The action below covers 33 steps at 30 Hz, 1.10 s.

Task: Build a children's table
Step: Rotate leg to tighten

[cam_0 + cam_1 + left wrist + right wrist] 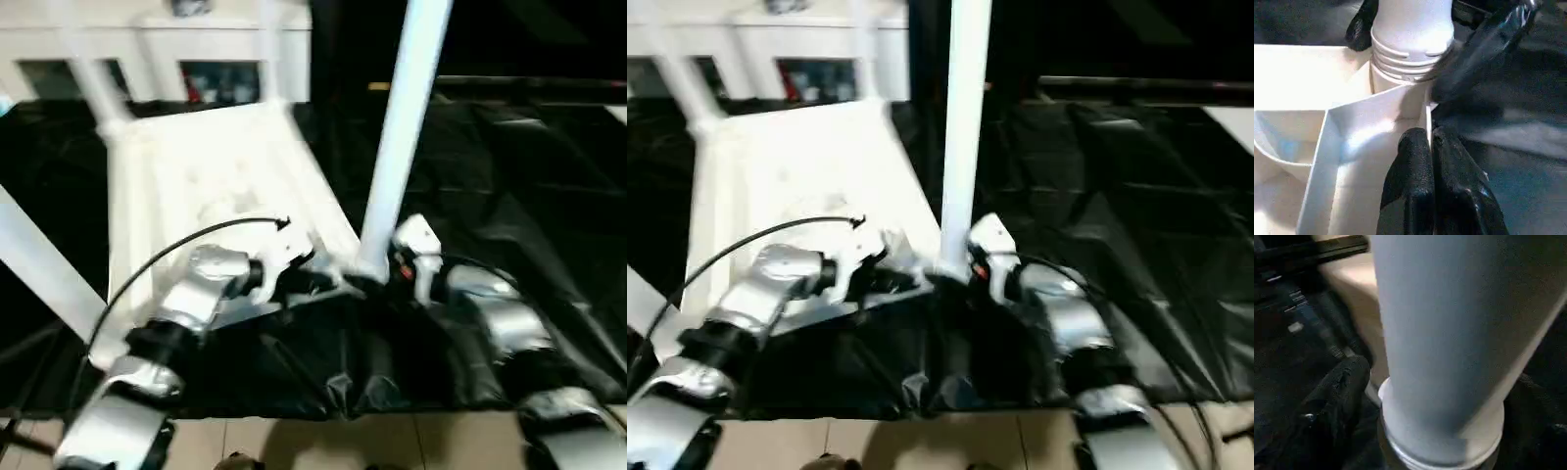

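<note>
Table top [211,171] upside down, frame centre-left; left gripper [1430,147] pinches its rim, right gripper [1400,396] spread around leg [397,147].

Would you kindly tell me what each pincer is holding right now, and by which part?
The left pincer is shut on a thin upright rib at the corner of the upturned white plastic tabletop. The right pincer, open around the near white tubular leg, is not gripping it.
</note>
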### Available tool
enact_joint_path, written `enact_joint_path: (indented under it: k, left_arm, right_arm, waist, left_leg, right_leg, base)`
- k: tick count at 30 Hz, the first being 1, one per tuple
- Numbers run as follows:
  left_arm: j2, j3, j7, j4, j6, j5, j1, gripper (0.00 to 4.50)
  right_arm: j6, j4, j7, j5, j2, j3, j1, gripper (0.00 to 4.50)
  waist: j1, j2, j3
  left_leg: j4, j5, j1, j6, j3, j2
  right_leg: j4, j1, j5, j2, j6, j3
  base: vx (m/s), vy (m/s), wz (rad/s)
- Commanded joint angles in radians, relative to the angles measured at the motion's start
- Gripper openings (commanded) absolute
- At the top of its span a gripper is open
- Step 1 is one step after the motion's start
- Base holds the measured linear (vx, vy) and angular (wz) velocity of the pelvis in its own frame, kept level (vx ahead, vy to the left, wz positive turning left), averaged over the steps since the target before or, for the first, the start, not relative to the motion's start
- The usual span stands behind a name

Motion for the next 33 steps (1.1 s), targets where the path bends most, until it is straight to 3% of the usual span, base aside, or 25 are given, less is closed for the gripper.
enact_joint_path:
  k: [1, 5, 7, 11, 21, 24, 25, 26, 27, 28, 29, 33]
  left_arm:
    - [-0.008, -0.026, -0.049, -0.022, -0.029, -0.021, 0.002, 0.00]
    - [0.017, -0.026, -0.086, -0.024, -0.028, -0.028, 0.004, 0.00]
    - [0.029, -0.027, -0.103, -0.025, -0.029, -0.032, 0.006, 0.00]
    - [0.047, -0.025, -0.127, -0.024, -0.030, -0.031, 0.006, 0.00]
    - [0.046, -0.020, -0.112, -0.015, -0.036, -0.031, 0.005, 0.00]
    - [-0.019, -0.001, 0.011, -0.006, -0.002, -0.017, -0.009, 0.00]
    - [-0.026, 0.000, 0.025, -0.003, 0.000, -0.015, -0.011, 0.00]
    - [-0.026, 0.000, 0.025, -0.003, 0.000, -0.015, -0.011, 0.00]
    - [-0.056, -0.002, 0.088, 0.012, 0.010, 0.001, -0.022, 0.00]
    - [-0.082, -0.001, 0.133, 0.024, 0.021, 0.008, -0.030, 0.00]
    - [-0.098, 0.000, 0.160, 0.030, 0.031, 0.012, -0.035, 0.00]
    - [-0.157, -0.002, 0.268, 0.049, 0.061, 0.037, -0.053, 0.00]
  right_arm:
    - [0.016, -0.056, 0.103, 0.021, -0.005, 0.053, 0.010, 3.65]
    - [0.049, -0.094, 0.168, 0.036, -0.033, 0.075, 0.019, 3.20]
    - [0.062, -0.111, 0.197, 0.037, -0.047, 0.089, 0.024, 3.10]
    - [0.080, -0.144, 0.240, 0.030, -0.069, 0.115, 0.038, 2.79]
    - [0.093, -0.158, 0.207, 0.023, -0.052, 0.118, 0.052, 2.70]
    - [0.076, -0.038, -0.063, -0.034, 0.046, 0.067, 0.017, 2.69]
    - [0.076, -0.023, -0.093, -0.040, 0.056, 0.062, 0.011, 2.69]
    - [0.076, -0.023, -0.093, -0.040, 0.056, 0.062, 0.011, 2.68]
    - [0.080, 0.029, -0.217, -0.055, 0.103, 0.040, -0.006, 2.68]
    - [0.083, 0.065, -0.304, -0.067, 0.136, 0.027, -0.019, 2.68]
    - [0.089, 0.086, -0.352, -0.074, 0.155, 0.021, -0.026, 2.68]
    - [0.121, 0.149, -0.530, -0.092, 0.228, -0.001, -0.054, 2.68]
  waist:
    - [0.002, 0.003, -0.070]
    - [0.006, 0.005, -0.064]
    - [0.007, 0.004, -0.063]
    - [0.010, 0.002, -0.065]
    - [0.012, -0.002, -0.068]
    - [0.004, -0.002, -0.065]
    - [-0.004, -0.003, -0.058]
    - [-0.008, -0.005, -0.058]
    - [-0.014, -0.010, -0.058]
    - [-0.024, -0.004, -0.056]
    - [-0.034, -0.004, -0.055]
    - [-0.045, -0.002, -0.056]
  left_leg:
    - [-0.063, -0.200, 0.030, 0.087, -0.004, 0.036]
    - [-0.073, -0.280, 0.035, 0.027, -0.004, 0.039]
    - [-0.075, -0.289, 0.033, 0.015, -0.006, 0.039]
    - [-0.075, -0.274, 0.032, 0.009, -0.007, 0.039]
    - [-0.070, -0.225, 0.028, 0.024, -0.006, 0.037]
    - [-0.072, -0.242, 0.028, 0.007, -0.006, 0.036]
    - [-0.078, -0.299, 0.031, -0.015, -0.010, 0.032]
    - [-0.079, -0.319, 0.031, -0.025, -0.012, 0.031]
    - [-0.081, -0.331, 0.029, -0.029, -0.016, 0.032]
    - [-0.084, -0.337, 0.029, -0.040, -0.018, 0.032]
    - [-0.085, -0.369, 0.033, -0.053, -0.021, 0.029]
    - [-0.083, -0.396, 0.038, -0.046, -0.023, 0.027]
  right_leg:
    - [-0.050, 0.047, -0.074, -0.038, -0.284, 0.019]
    - [-0.060, 0.043, -0.192, -0.040, -0.256, 0.018]
    - [-0.061, 0.045, -0.216, -0.042, -0.243, 0.018]
    - [-0.061, 0.045, -0.219, -0.044, -0.229, 0.018]
    - [-0.054, 0.048, -0.169, -0.044, -0.241, 0.016]
    - [-0.058, 0.042, -0.211, -0.046, -0.233, 0.018]
    - [-0.070, 0.040, -0.305, -0.049, -0.218, 0.016]
    - [-0.073, 0.042, -0.352, -0.049, -0.203, 0.015]
    - [-0.078, 0.046, -0.407, -0.052, -0.175, 0.015]
    - [-0.080, 0.039, -0.424, -0.051, -0.166, 0.017]
    - [-0.085, 0.036, -0.462, -0.049, -0.155, 0.013]
    - [-0.094, 0.030, -0.485, -0.048, -0.138, 0.014]
  base:
    - [0.000, 0.000, 0.00]
    - [0.000, 0.000, 0.00]
    - [0.000, 0.000, 0.00]
    - [0.000, 0.000, 0.00]
    - [0.000, 0.000, 0.00]
    - [0.000, 0.000, 0.00]
    - [0.000, 0.000, 0.00]
    - [0.000, 0.000, 0.00]
    - [0.000, 0.000, 0.00]
    - [0.000, 0.000, 0.00]
    - [0.000, 0.000, 0.00]
    - [0.000, 0.000, 0.00]
